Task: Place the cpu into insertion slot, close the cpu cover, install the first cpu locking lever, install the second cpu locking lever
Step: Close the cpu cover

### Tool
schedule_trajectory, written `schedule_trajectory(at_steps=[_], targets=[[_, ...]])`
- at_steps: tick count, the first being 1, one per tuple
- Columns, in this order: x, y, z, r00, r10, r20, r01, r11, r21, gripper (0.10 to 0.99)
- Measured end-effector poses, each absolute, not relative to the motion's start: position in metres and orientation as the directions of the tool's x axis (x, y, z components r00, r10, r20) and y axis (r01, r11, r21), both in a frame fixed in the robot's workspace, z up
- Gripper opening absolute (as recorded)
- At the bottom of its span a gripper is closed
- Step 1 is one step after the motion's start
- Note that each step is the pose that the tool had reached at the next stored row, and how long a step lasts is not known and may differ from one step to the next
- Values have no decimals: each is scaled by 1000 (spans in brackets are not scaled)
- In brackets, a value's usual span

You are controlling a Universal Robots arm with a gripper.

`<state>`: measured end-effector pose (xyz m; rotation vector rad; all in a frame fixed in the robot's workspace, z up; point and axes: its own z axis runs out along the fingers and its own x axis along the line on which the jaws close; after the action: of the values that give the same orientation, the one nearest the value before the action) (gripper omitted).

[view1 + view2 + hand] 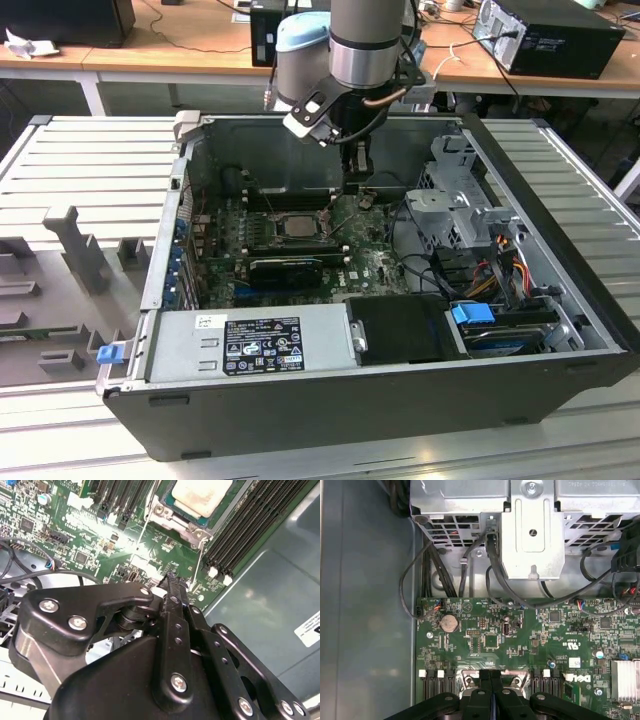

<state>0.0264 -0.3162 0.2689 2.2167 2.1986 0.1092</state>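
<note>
Gripper (358,178) hangs inside the open computer case (560,300), over the motherboard (372,265), just to the exterior view's right of the socket. Fingers (484,690) are pressed together with nothing between them, as both wrist views show. The cpu (202,495) sits in the socket with its pale metal top up, and the cpu cover (175,522) lies as a frame around it. Two thin wire rods angle out from the socket's corners: one locking lever (144,530) and the other locking lever (200,562). In the second wrist view the fingertips sit close beside the latter's free end — contact cannot be told.
</note>
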Motion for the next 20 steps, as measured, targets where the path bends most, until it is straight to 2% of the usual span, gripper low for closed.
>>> schedule_trajectory(at_steps=[15,20], targets=[[47,-316,269,7,999,37,998,-9,60,106],[50,-317,258,6,999,37,998,-8,55,106]])
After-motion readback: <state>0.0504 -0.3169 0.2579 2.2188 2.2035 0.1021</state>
